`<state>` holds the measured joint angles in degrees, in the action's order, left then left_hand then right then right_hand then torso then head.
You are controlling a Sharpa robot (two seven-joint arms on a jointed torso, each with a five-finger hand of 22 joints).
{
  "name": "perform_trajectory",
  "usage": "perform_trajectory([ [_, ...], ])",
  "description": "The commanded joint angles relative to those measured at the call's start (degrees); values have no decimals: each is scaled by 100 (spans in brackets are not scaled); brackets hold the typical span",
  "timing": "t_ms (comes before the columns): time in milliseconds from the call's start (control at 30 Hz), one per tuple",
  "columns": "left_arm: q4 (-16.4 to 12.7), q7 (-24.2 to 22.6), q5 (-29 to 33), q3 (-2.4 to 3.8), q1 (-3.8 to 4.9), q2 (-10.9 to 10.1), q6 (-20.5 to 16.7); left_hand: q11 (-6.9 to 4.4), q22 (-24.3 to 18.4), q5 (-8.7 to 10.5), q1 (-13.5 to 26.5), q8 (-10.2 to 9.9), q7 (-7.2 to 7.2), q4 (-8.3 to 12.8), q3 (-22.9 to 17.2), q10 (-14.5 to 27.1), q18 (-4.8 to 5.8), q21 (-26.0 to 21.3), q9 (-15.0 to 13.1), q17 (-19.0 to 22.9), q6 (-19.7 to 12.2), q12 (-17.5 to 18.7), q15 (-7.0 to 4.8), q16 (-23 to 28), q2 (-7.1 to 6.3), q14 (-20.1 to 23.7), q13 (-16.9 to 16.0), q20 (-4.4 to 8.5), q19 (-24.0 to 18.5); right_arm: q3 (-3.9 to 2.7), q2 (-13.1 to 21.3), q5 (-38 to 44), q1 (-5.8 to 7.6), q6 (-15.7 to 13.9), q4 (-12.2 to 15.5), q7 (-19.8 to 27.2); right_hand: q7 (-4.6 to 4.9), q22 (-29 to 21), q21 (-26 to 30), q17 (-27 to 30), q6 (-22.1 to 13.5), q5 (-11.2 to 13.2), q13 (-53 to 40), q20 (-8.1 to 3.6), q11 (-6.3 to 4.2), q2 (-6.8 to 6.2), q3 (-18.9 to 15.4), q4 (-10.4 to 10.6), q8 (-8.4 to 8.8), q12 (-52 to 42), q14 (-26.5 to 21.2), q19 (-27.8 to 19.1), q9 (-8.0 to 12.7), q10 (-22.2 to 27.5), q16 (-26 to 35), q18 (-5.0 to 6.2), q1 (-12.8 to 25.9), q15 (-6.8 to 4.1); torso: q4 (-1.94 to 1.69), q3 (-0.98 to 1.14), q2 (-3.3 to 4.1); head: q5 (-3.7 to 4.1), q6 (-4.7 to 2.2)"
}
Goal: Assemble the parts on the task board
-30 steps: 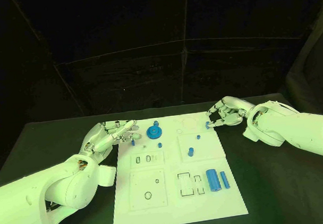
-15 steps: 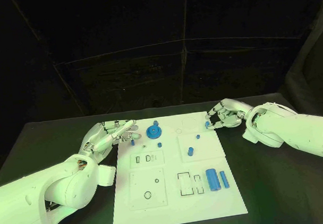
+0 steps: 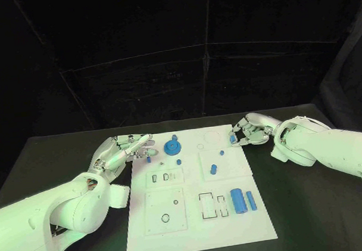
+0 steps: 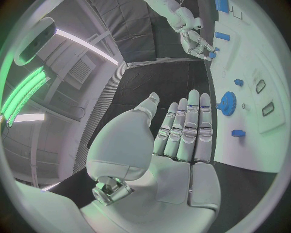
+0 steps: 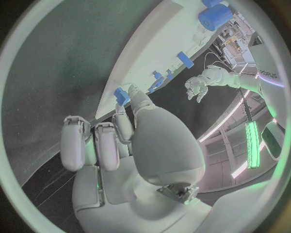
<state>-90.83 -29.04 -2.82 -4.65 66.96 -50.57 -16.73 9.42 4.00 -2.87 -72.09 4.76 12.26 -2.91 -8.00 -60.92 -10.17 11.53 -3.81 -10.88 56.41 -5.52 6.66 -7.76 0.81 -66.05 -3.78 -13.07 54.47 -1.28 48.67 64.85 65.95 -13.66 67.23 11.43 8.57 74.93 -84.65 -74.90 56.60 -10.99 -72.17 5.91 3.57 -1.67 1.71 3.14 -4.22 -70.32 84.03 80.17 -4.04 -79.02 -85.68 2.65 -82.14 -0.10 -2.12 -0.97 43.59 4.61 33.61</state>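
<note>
The white task board (image 3: 199, 219) lies in the middle of the black table. My right hand (image 3: 251, 129) hovers at the board's far right edge and pinches a small blue part (image 3: 232, 138) between thumb and a finger; the right wrist view shows that part (image 5: 121, 95) at the fingertips of the right hand (image 5: 121, 141). Beside the board's far left edge, my left hand (image 3: 121, 150) holds nothing, its fingers stretched out straight (image 4: 188, 131). A blue gear (image 3: 173, 147) stands on the board near it, with a small blue piece (image 3: 149, 160) alongside.
More blue parts are on the board: a peg (image 3: 214, 170), a small stub (image 3: 222, 153), another (image 3: 178, 161) below the gear, and two cylinders (image 3: 237, 200) (image 3: 251, 201) at the right. Empty slots show in the near left panels (image 3: 167, 210). Black table surrounds the board.
My right hand has shifted slightly toward the board's near side, still pinching the small blue part. The left hand has not moved.
</note>
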Motion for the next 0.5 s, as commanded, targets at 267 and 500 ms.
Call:
perform_trajectory([
  [267,-8,-4,-26,4,6,4,68,17,-8,-2,15,-28,53,26,-7,1,-36,-24,8,-10,-4,25,16,34,41,18,8,-29,7,-2,-78,105,1,51,-70,2,-9,252,-22,-597,122,192,-23,-13,-24,229,230,-117,15,-61,406,59,18,-26,-21,22,-116,-61,-1,1,0,14,11],
  [500,-10,3,-26,4,6,3,76,19,-9,-2,10,-31,55,30,-17,3,-37,-27,8,-11,-5,30,17,38,56,18,8,-31,7,-3,-122,140,-1,-15,-94,8,-52,298,-40,-629,302,336,-57,-27,-57,372,454,-188,-26,-97,413,92,4,-48,-33,13,-150,-83,-1,4,0,-1,8],
])
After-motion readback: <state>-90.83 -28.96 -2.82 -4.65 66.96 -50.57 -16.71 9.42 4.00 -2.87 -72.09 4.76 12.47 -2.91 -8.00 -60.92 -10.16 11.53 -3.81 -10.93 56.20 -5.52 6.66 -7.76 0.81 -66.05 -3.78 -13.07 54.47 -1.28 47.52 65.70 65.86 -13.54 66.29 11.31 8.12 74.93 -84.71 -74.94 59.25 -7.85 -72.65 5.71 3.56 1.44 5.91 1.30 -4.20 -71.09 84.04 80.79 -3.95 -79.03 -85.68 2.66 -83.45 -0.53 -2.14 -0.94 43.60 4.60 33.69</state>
